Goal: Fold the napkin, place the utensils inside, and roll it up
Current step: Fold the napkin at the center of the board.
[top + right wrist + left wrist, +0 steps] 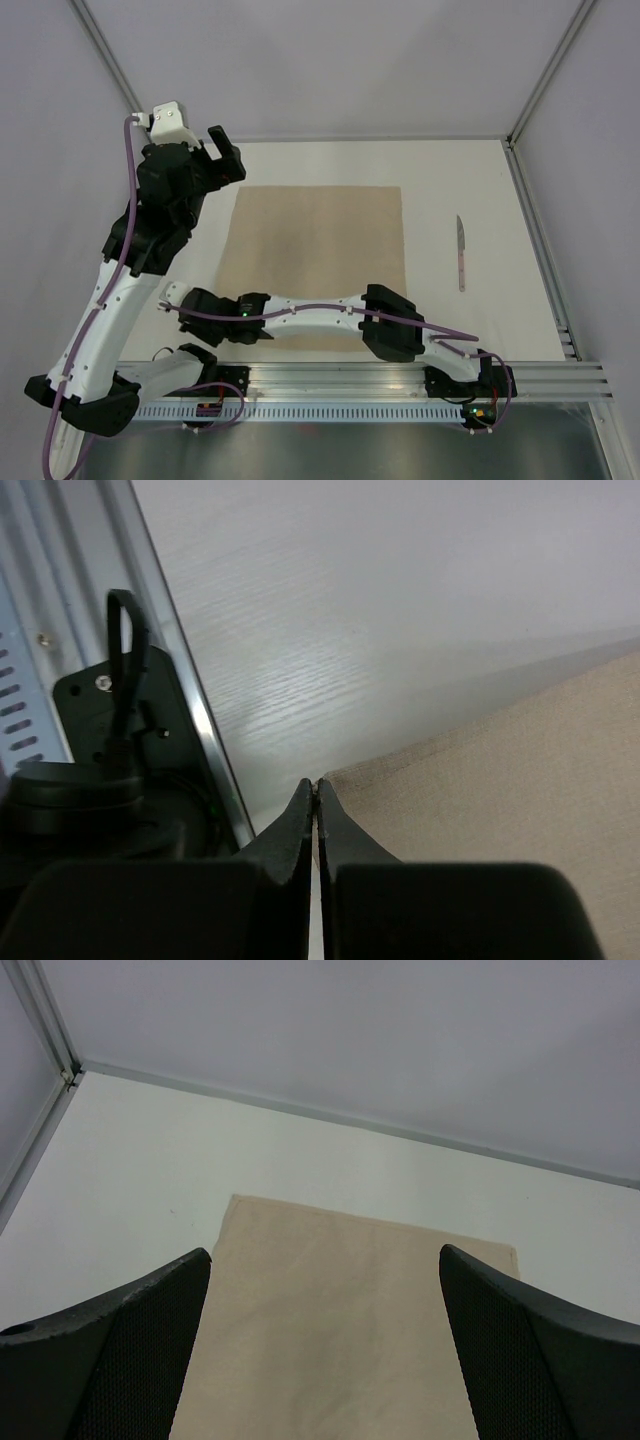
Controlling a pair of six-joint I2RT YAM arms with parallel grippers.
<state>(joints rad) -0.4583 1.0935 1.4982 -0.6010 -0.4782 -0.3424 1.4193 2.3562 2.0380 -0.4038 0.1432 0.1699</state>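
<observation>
Napkin lies unfolded, flat but for its lifted lower-left corner, centre of the top view, on the white table. One utensil in sight: a knife, right of the napkin and well apart from it, lying lengthways up the frame.

Right gripper: the arm reaches across the bottom of the top view to the napkin's lower-left corner. In the wrist view its jaws are pressed together, with the tips right at the point of that corner. I cannot tell whether any cloth is caught between them.

Left gripper: held high at the upper left of the top view, jaws wide apart, holding nothing. The napkin's far edge shows below it.

Handling, as I judge it: the cloth is soft, light and limp, so it will droop and drag when lifted. Corners and hems are the places to pinch, and a shallow bite could slip. The knife looks thin and stiff, lying flat on the table; best taken across its middle.
</observation>
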